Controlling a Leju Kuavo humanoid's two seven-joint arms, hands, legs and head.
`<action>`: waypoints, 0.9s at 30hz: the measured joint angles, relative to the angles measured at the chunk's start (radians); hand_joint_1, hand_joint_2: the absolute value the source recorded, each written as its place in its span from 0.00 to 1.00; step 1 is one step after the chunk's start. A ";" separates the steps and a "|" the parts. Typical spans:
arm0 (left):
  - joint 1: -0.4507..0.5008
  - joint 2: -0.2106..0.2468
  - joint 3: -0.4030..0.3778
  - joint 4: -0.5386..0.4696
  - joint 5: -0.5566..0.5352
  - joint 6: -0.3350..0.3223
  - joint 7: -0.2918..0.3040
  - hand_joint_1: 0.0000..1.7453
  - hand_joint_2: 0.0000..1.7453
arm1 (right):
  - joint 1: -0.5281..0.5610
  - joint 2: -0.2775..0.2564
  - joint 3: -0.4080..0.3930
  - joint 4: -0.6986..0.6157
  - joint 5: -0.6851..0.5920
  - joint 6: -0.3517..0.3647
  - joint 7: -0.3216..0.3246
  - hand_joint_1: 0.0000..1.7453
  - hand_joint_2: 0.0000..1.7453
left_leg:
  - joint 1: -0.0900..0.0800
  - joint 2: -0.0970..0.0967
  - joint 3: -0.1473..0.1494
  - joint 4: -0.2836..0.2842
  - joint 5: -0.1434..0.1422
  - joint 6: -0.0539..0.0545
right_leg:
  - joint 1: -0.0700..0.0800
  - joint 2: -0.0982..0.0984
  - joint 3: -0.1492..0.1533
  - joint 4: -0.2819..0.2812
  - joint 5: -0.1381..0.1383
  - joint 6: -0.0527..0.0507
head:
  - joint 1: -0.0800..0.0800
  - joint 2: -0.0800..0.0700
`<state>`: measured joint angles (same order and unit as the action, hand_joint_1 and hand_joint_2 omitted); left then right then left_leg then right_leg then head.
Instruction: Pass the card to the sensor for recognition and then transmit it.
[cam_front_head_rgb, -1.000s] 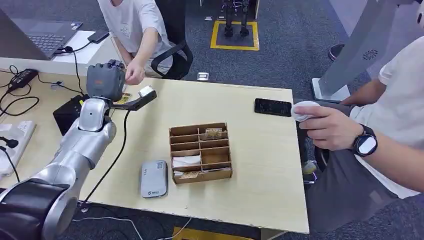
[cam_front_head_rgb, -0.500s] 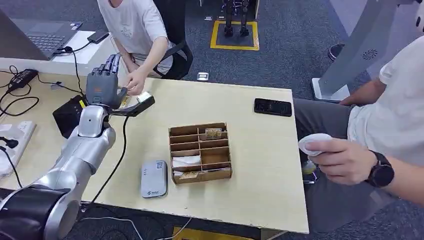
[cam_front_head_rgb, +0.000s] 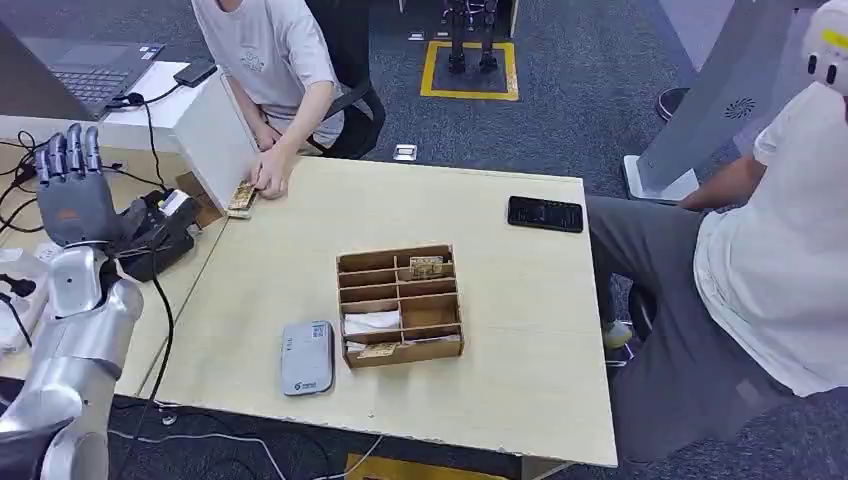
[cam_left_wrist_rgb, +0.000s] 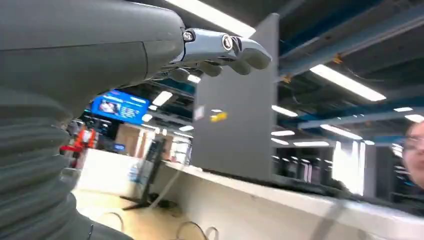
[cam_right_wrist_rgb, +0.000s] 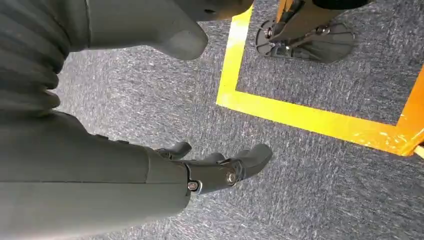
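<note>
A yellowish card (cam_front_head_rgb: 241, 197) lies at the table's far left corner, and a seated person's hand (cam_front_head_rgb: 271, 179) touches it. My left hand (cam_front_head_rgb: 70, 186) is raised left of the table, off its edge, fingers upright and apart, holding nothing. In the left wrist view its fingers (cam_left_wrist_rgb: 226, 48) stretch out bare in front of a grey panel. The grey card sensor (cam_front_head_rgb: 307, 357) lies flat near the front edge. My right hand (cam_right_wrist_rgb: 215, 167) hangs over the carpet with nothing in it, fingers loosely extended.
A wooden slotted box (cam_front_head_rgb: 401, 305) with a few cards stands mid-table. A black phone (cam_front_head_rgb: 545, 214) lies at the far right. A second person (cam_front_head_rgb: 770, 260) sits close to the table's right side. A black box (cam_front_head_rgb: 150, 240), cables and a laptop (cam_front_head_rgb: 95, 70) sit on the left desk.
My left hand has opened and swung left, away from the card, which stays by the seated person's hand. The person on the right has pulled back the hand holding a white object.
</note>
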<state>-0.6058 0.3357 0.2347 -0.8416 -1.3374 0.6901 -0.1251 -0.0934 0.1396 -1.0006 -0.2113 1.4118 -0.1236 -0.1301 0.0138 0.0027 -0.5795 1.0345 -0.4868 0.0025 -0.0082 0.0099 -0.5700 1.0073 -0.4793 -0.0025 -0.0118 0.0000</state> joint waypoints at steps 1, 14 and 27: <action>0.022 0.018 0.039 -0.017 0.026 0.000 -0.023 0.00 1.00 | 0.000 0.000 -0.001 0.000 -0.003 -0.002 0.005 0.00 1.00 | 0.000 0.001 0.000 -0.001 0.000 0.000 | 0.000 0.001 0.001 0.001 0.000 0.000 | 0.000 0.000; 0.487 0.177 0.559 -0.251 0.508 -0.071 -0.262 0.00 1.00 | 0.020 0.000 -0.056 0.000 -0.063 -0.016 0.013 0.00 1.00 | 0.001 0.016 0.008 -0.003 -0.009 -0.007 | 0.000 0.017 0.001 0.001 -0.005 -0.005 | -0.002 0.000; 0.586 0.109 1.175 0.163 0.149 -0.030 0.154 0.00 1.00 | 0.024 -0.004 -0.101 -0.001 -0.078 -0.012 0.012 0.00 1.00 | -0.004 -0.004 0.010 -0.003 -0.009 -0.006 | -0.005 -0.005 0.007 -0.001 -0.012 -0.004 | -0.008 0.000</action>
<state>-0.0195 0.4448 1.4093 -0.6782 -1.1882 0.6601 0.0287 -0.0699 0.1354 -1.1013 -0.2121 1.3340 -0.1354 -0.1183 0.0097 -0.0015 -0.5691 1.0315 -0.4959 -0.0038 -0.0127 0.0052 -0.5625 1.0062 -0.4914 -0.0069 -0.0194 0.0000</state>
